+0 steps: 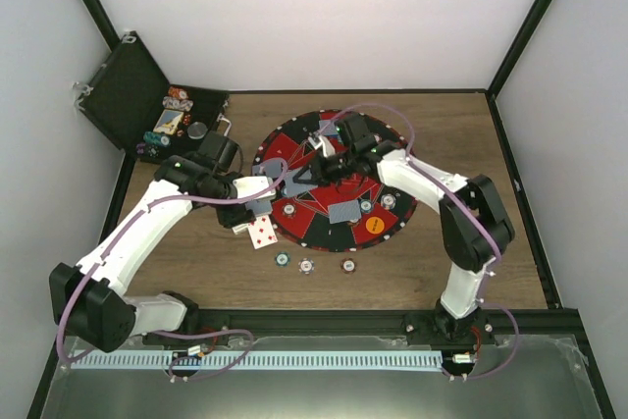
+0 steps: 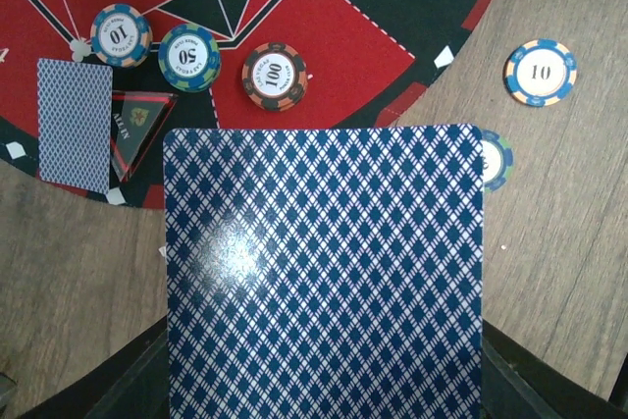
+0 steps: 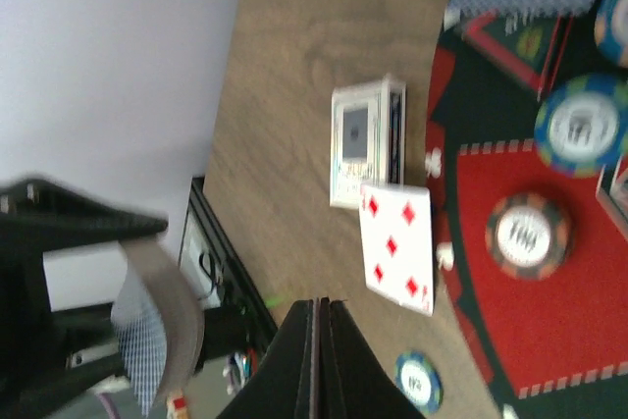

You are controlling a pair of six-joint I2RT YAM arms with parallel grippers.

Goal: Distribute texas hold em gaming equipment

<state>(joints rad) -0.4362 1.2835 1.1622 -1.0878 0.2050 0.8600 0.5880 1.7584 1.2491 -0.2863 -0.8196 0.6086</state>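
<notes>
My left gripper (image 1: 257, 198) holds a deck of playing cards (image 2: 324, 272) with a blue diamond-patterned back, which hides its fingers. It hovers over the left rim of the mat. From the right wrist, this deck shows its thick pale side. My right gripper (image 1: 299, 182) (image 3: 321, 303) is shut beside it, with a card held at its tips. A five of diamonds (image 1: 262, 233) (image 3: 397, 247) lies face up on the wood. Chips marked 10 (image 2: 121, 34), 50 (image 2: 189, 56) and 100 (image 2: 275, 76) and a face-down card (image 2: 74, 123) lie on the mat. An orange button (image 1: 374, 226) lies there too.
The round red-and-black mat (image 1: 294, 144) fills the table's middle. Three chips (image 1: 307, 266) lie on the wood in front of it. A card box (image 3: 366, 144) lies near the five of diamonds. The open black case (image 1: 123, 95) holding more chips stands at the far left.
</notes>
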